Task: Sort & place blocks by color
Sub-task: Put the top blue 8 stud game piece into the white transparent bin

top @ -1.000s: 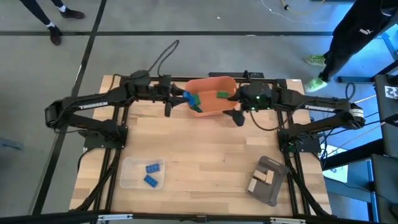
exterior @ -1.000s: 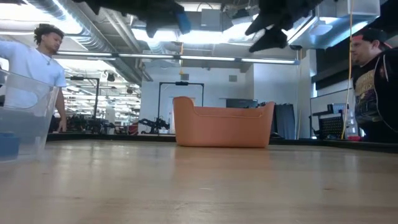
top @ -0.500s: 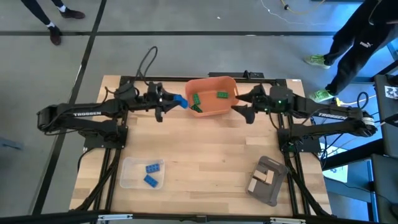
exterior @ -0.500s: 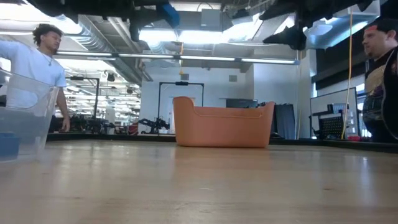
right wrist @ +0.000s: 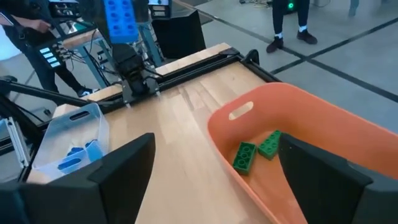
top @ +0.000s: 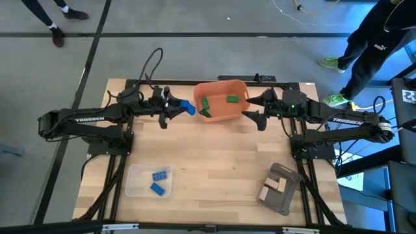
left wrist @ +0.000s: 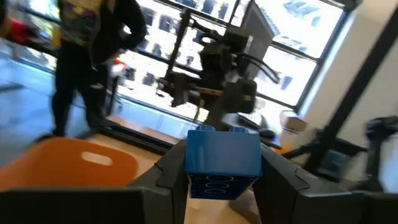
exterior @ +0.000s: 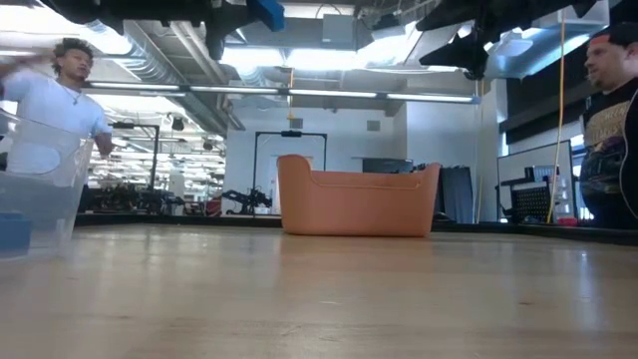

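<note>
My left gripper [top: 179,108] is shut on a blue studded block [top: 188,107], high above the table just left of the orange bin [top: 221,99]. In the left wrist view the block [left wrist: 222,158] fills the gap between the fingers; the low view shows it [exterior: 266,12] at the top edge. Three green blocks [top: 205,107] [top: 231,99] lie on the bin's floor. My right gripper [top: 251,110] hangs wide open and empty above the bin's right end, with the bin [right wrist: 298,124] and green blocks [right wrist: 244,155] below it. My left gripper pinches the blue block between its two fingers [left wrist: 168,174], one on each opposite side wall [left wrist: 193,163]. The fingers lie level, pointing from the table's left toward the bin. The block is lifted clear, studs [left wrist: 203,129] facing sideways and hollow underside showing.
A clear tray [top: 149,180] near the left front edge holds two blue blocks [top: 160,175]. A grey tray [top: 281,188] near the right front holds tan blocks [top: 273,185]. Bare wood lies between the trays. People stand beyond the table [exterior: 55,100] [exterior: 608,130].
My left gripper, still shut on the blue block, has drawn back from over the bin's left rim toward the table's left edge. My right arm has pulled back toward the right edge, and its gripper has moved off the bin's near right corner. The right gripper then held still; the left is still moving.
</note>
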Robot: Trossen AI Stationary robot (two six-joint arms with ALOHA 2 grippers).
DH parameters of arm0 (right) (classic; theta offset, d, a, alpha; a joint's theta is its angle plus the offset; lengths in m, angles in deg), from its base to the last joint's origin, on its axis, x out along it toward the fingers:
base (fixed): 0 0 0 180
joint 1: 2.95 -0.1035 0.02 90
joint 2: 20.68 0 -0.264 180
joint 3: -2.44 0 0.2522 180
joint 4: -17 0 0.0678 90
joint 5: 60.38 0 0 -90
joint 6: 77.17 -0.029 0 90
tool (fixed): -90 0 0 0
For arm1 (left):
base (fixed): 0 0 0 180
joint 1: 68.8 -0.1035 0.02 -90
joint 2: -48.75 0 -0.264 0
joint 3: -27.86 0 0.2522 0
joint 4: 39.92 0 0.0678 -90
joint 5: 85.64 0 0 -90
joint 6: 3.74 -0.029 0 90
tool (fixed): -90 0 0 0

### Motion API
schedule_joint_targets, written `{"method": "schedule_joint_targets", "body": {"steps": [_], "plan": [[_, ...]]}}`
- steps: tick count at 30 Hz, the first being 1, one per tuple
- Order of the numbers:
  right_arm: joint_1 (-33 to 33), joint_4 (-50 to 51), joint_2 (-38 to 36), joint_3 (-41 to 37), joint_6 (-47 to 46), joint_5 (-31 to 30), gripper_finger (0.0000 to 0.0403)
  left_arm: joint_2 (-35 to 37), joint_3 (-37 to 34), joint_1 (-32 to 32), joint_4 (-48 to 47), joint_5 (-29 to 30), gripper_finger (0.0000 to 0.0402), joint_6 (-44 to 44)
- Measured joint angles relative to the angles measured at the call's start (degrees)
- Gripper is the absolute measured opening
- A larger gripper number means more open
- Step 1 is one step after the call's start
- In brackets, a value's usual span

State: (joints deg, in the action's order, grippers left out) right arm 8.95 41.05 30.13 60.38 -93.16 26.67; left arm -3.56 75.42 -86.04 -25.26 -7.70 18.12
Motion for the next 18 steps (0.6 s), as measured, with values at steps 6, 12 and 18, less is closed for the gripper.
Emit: {"method": "schedule_joint_targets", "body": {"steps": [6, 12, 18], "plan": [[0.0, 0.6, 0.0, 0.0, 0.1, 0.0, 0.0336, 2.5, 2.1, 1.0, -9.2, -6.2, 0.0125, 5.3], [0.0, 2.1, 0.0, 0.0, 0.1, 0.0, 0.0336, 3.5, 13.1, 10.2, -43.3, -4.6, 0.0125, 5.0], [0.0, 2.4, 0.1, 0.0, 0.2, 0.0, 0.0336, 0.9, 21.0, 26.9, -67.5, 6.0, 0.0125, 11.5]]}}
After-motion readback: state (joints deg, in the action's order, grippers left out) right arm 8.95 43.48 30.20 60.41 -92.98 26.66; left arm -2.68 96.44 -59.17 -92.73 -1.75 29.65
